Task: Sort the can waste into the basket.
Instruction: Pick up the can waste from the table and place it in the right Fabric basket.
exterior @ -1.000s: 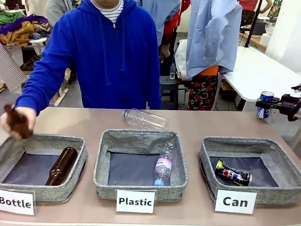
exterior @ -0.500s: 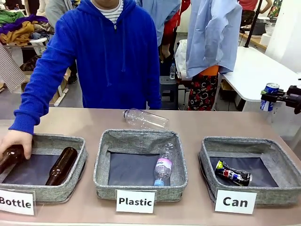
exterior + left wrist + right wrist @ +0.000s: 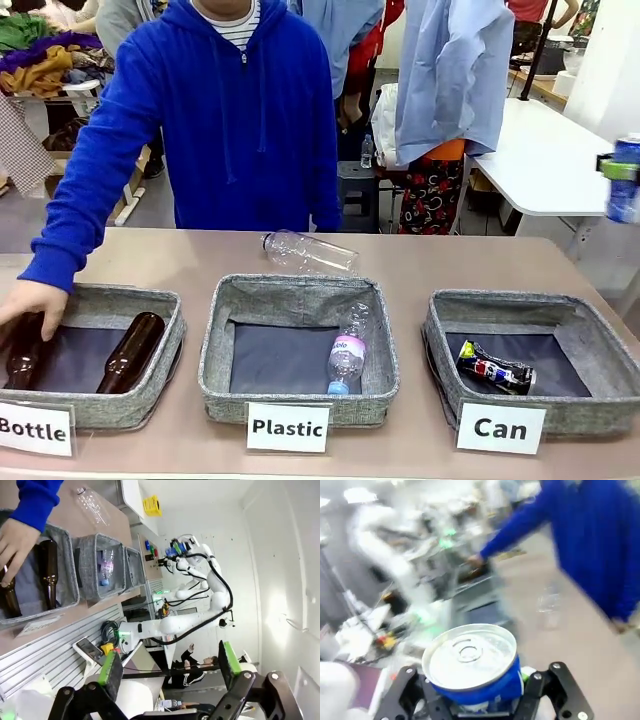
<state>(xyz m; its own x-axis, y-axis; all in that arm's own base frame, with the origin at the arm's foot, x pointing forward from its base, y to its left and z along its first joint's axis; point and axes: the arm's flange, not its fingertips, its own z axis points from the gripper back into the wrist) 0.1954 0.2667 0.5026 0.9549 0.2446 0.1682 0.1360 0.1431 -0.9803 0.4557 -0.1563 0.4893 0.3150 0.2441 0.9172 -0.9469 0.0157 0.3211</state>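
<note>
Up at the frame's right edge, the right gripper (image 3: 479,690) clamps the blue can (image 3: 626,185) upright, likely for carrying over the basket (image 3: 440,332) at lower right, where the crushed can (image 3: 495,368) lies.

The left gripper (image 3: 169,664) is black with green pads (image 3: 106,669). Black cable (image 3: 223,582) runs along the white, rounded right arm (image 3: 170,625). The person wears a blue zip hoodie (image 3: 240,130) over a striped shirt (image 3: 232,22).

"Can" sign (image 3: 500,428) on basket (image 3: 530,304); neighbours: "Plastic" sign (image 3: 288,428), "Bottle" sign (image 3: 35,430).
</note>
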